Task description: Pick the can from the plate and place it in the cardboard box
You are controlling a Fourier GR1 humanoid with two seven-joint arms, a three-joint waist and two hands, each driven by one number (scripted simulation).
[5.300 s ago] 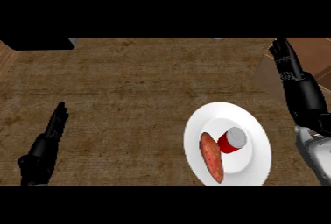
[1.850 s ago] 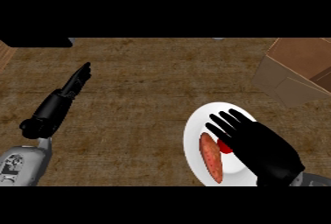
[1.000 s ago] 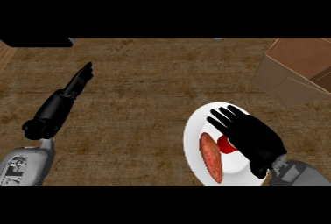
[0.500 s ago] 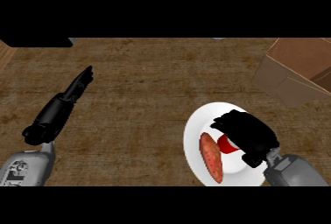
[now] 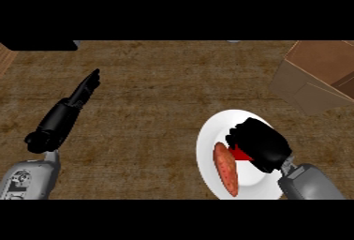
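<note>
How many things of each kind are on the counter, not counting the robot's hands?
Plate: 1
Can, red, mostly hidden under the right hand: 1
Orange sausage-shaped food on the plate: 1
Cardboard box: 1
Total: 4

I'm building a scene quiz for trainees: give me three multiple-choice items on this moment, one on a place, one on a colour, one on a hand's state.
1. Where is the cardboard box?
A. upper right of the counter
B. lower left
C. on the plate

2. What colour is the plate?
A. blue
B. white
C. black

3. The right hand is:
A. flat on the counter
B. inside the box
C. curled over the can on the plate

Key: 1 A, the box sits at the view's upper right; 2 B, the rim shows white; 3 C, curled fingers cover the red can.
</note>
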